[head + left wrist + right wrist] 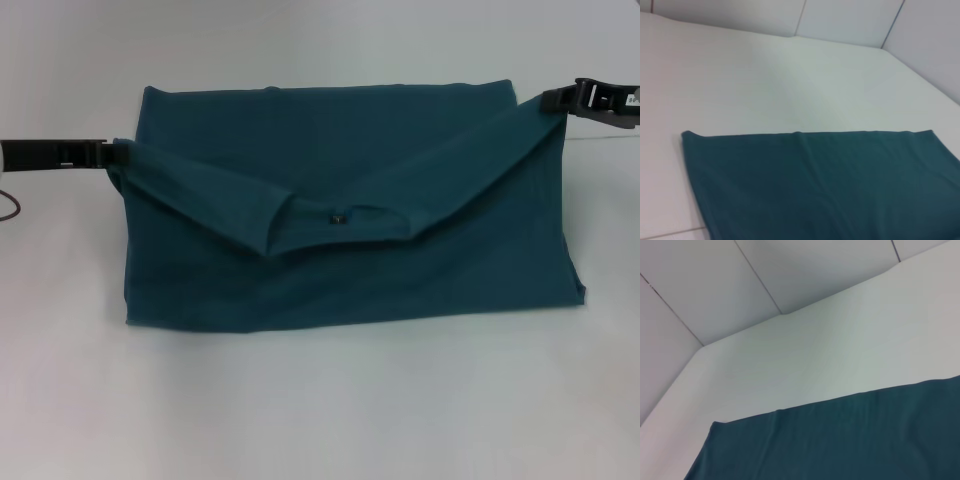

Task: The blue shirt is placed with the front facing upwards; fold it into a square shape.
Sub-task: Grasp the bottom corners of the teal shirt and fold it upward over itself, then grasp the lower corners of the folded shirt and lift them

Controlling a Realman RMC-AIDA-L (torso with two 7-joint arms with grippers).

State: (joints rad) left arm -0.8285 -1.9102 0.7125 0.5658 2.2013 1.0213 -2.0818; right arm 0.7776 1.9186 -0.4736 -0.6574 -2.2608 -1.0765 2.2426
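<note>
The blue shirt point(350, 270) lies on the white table, folded into a wide band. Lettering shows on my right gripper. My left gripper point(108, 153) is shut on the shirt's left shoulder corner. My right gripper point(555, 100) is shut on the right shoulder corner and holds it higher. The held edge sags between them, with the collar and its small dark neck label point(338, 215) hanging lowest at the middle. The left wrist view shows flat blue fabric point(825, 185) and so does the right wrist view point(850, 440). Neither shows fingers.
The white table point(320, 420) runs all round the shirt, with bare room in front and behind. White wall panels point(740, 280) stand at the table's far edge. A dark cable point(8, 205) loops at the far left.
</note>
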